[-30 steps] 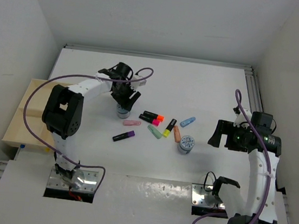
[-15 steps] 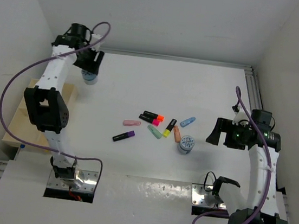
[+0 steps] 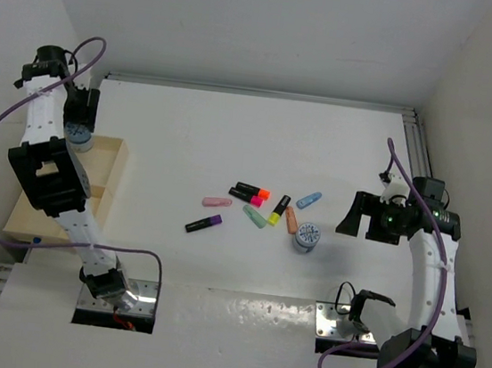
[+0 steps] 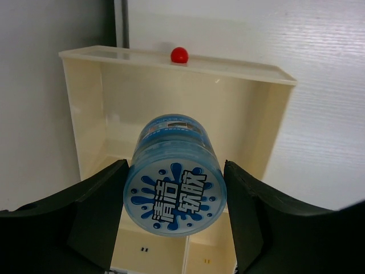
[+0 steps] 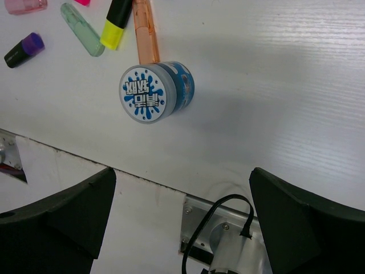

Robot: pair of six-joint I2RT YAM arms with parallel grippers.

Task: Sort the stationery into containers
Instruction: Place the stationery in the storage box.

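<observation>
My left gripper [image 3: 78, 130] is shut on a round blue patterned roll [image 4: 175, 182] and holds it above the far compartment of the light wooden tray [image 3: 109, 187], also seen in the left wrist view [image 4: 171, 97]. The second roll [image 3: 307, 236] stands on the table, shown in the right wrist view [image 5: 154, 91]. Highlighters with orange [image 3: 252, 189], pink [image 3: 246, 197], yellow [image 3: 279, 210] and purple [image 3: 203, 224] ends lie mid-table, beside pink [image 3: 217, 202], green [image 3: 254, 216], salmon [image 3: 291, 219] and blue [image 3: 309, 199] stubs. My right gripper [image 3: 356, 219] is open and empty, right of the second roll.
A small red ball [image 4: 179, 55] sits on the tray's far rim. Walls close in on the left, back and right. A metal rail [image 3: 415, 142] runs along the table's right edge. Arm base plates [image 3: 341, 321] sit at the near edge.
My left arm has carried the roll from the middle of the table to the far left, over the tray. My right arm has barely moved.
</observation>
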